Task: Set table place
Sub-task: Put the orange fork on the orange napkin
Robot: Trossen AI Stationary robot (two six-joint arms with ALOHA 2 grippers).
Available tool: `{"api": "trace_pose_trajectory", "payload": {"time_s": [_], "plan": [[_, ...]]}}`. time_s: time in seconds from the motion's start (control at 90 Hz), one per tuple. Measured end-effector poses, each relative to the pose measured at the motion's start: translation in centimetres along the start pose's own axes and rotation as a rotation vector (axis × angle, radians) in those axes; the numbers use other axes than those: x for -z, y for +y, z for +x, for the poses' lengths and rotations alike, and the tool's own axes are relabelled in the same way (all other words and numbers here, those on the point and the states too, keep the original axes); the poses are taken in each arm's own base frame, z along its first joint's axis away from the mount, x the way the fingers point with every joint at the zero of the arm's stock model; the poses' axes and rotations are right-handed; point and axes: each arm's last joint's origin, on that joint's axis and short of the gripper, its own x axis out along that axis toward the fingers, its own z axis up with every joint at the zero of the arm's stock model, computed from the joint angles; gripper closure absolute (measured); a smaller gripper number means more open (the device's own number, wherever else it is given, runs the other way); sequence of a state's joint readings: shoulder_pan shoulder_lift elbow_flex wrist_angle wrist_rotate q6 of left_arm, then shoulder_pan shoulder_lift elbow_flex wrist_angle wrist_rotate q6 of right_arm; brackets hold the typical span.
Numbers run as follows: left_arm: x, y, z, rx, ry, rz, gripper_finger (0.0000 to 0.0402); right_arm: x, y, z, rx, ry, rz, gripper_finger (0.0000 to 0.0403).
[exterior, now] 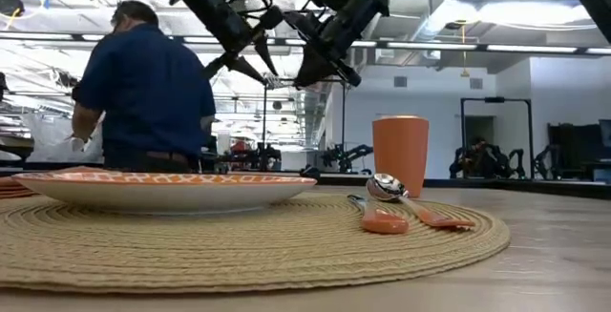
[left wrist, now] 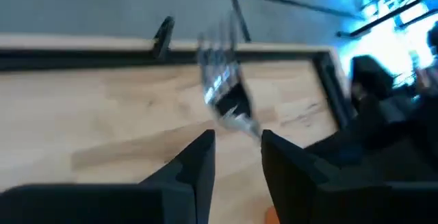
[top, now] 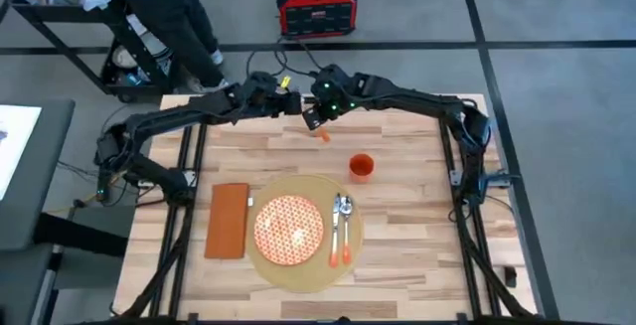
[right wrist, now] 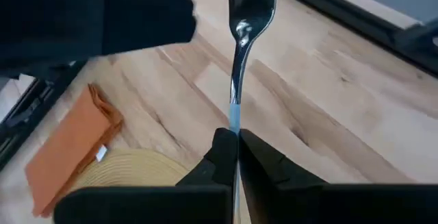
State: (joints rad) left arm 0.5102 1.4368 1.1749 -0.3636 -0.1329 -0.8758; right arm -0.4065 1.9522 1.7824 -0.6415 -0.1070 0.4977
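Right gripper [right wrist: 236, 157]: raised above the far middle of the table [top: 417, 245], fingers pinched tight on the stem of a fork [right wrist: 245, 25]. Fork has a metal head and an orange handle end, seen hanging below the gripper in the high view; tines point away from the wrist camera.

Left gripper [left wrist: 236, 152]: raised beside the right one over the far edge, tips nearly meeting it. Fingers [left wrist: 198, 162] stand slightly parted with a narrow gap; the fork's head shows blurred just beyond them. Whether they touch the fork cannot be told.

Place [top: 298, 270]: large round tan woven placemat, lying flat at the near middle of the table, well apart from both grippers.

Plate [top: 289, 231]: orange-and-white patterned, resting on the placemat, left of its centre.

Spoon [top: 345, 221] and a second orange-handled utensil [top: 336, 241]: lying side by side on the right part of the placemat, just beside the plate, handles toward the near edge.

Cup [top: 361, 167]: orange, upright on bare wood, just beyond the far right rim of the placemat.

Napkin [top: 228, 221]: rust-orange, rectangular, flat on the wood just left of the placemat.

Person [exterior: 148, 83]: dark blue top, standing beyond the far left corner of the table.

Red-and-black box [top: 316, 5]: on the floor beyond the table.
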Motion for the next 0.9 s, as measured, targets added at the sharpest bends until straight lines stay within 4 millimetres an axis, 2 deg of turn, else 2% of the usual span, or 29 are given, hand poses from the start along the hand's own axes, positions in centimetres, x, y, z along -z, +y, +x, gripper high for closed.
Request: {"api": "trace_pose_trajectory", "payload": {"time_s": [0.511,0.689,0.9], "plan": [[0.3,0.1,0.7,0.006,0.048,0.054,0.0305,0.2,-0.1,0.0,0.007,0.016,-0.103,0.0403],[0.5,0.4,0.7,0.042,0.156,-0.026,0.0305,0.2,-0.1,0.0,0.009,0.02,-0.146,0.0403],[-0.4,1.0,0.8,0.036,0.132,-0.09,0.0305,0.6,0.0,0.0,0.028,0.047,-0.18,0.0403]]}}
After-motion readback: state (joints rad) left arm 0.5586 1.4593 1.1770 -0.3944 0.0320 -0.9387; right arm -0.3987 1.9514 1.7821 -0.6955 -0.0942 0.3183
